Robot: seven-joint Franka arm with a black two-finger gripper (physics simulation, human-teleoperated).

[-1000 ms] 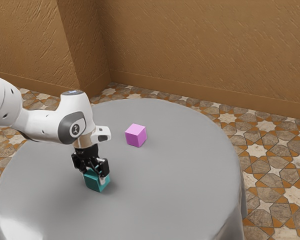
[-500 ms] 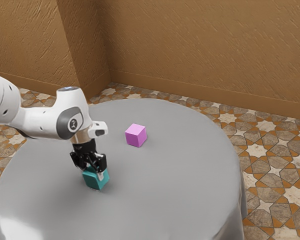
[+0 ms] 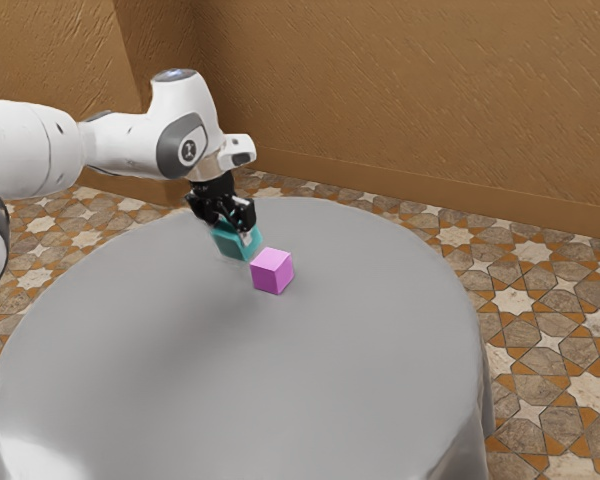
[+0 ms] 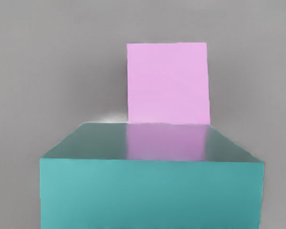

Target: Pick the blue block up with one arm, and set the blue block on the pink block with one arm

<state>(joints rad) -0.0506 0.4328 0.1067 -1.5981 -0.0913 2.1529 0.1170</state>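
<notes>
My gripper [image 3: 234,231] is closed narrowly on the blue block [image 3: 237,246], one finger on each of two opposite sides. The block is teal in shade. It hangs just beside the pink block [image 3: 272,270], toward the exterior view's left of it and a little higher, the two apart. In the wrist view the blue block [image 4: 152,191] lies under my hand, with the pink block [image 4: 168,83] past its far edge and mirrored faintly on its glossy top. The dark disc on my arm's joint [image 3: 187,148] carries a small white mark that I cannot read. The pink block rests on a round grey table [image 3: 280,400]. Around the table are a floor of patterned star tiles [image 3: 550,300] and rough brown walls [image 3: 430,90].
</notes>
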